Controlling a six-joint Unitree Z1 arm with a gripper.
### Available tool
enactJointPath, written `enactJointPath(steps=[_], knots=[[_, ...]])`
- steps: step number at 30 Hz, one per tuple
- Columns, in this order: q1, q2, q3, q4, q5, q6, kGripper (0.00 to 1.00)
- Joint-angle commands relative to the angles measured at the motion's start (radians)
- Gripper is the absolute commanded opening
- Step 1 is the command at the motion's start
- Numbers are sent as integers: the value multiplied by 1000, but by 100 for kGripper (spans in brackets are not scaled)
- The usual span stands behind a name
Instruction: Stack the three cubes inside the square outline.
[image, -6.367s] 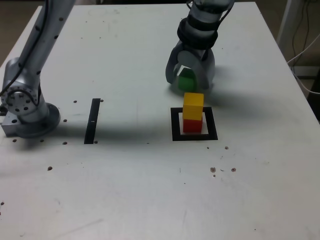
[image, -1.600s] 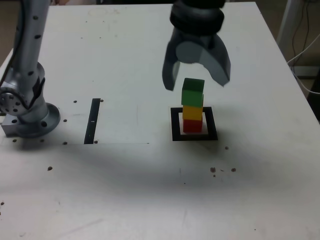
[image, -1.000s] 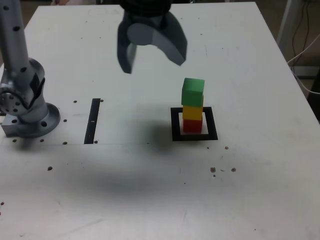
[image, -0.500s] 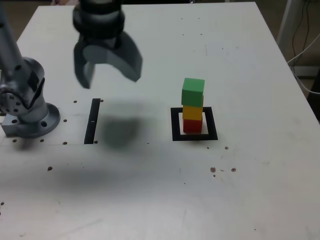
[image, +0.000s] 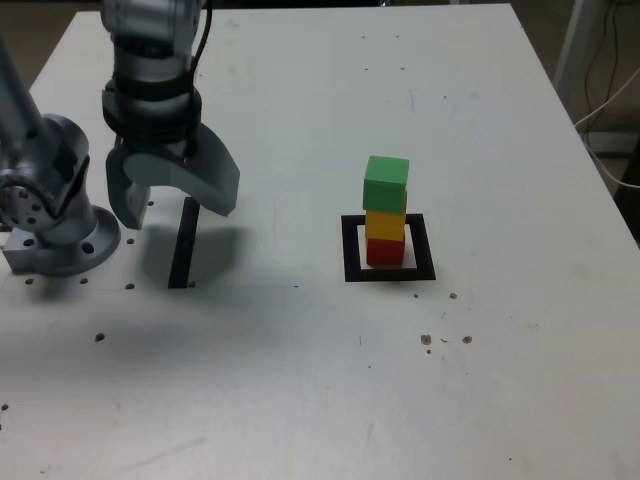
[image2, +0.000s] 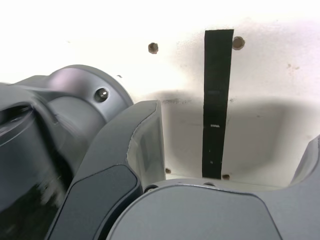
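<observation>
Tool (image: 180, 205): opened wide, holding nothing, hanging over the black strip (image: 184, 245) near the arm's base (image: 68, 245), fingers pointing down
Green cube (image: 386, 184): matte, topmost
Yellow cube (image: 385, 224): beneath green
Red cube (image: 384, 251): lowest, inside the black square outline (image: 425, 248) on the white surface (image: 450, 390)

From where I'm standing, the end effector (image2: 234, 122) hangs wide open over the pale counter (image2: 120, 30) — nothing between its fingers (image2: 145, 145) but air. Beyond them, a narrow black strip (image2: 216, 100) runs just off the middle of the frame, with small dark holes (image2: 153, 48) near it. The arm's rounded grey base (image2: 87, 87) — one bolt showing — fills one side, and a soft shadow crosses the strip.
</observation>
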Motion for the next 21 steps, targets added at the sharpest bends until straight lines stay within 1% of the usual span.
enactJointPath(steps=[1,6,21], knots=[[-6,12,8,-23,-6,-2,100],[-19,7,16,-33,-13,-2,100],[-64,1,-23,-6,-31,4,100]])
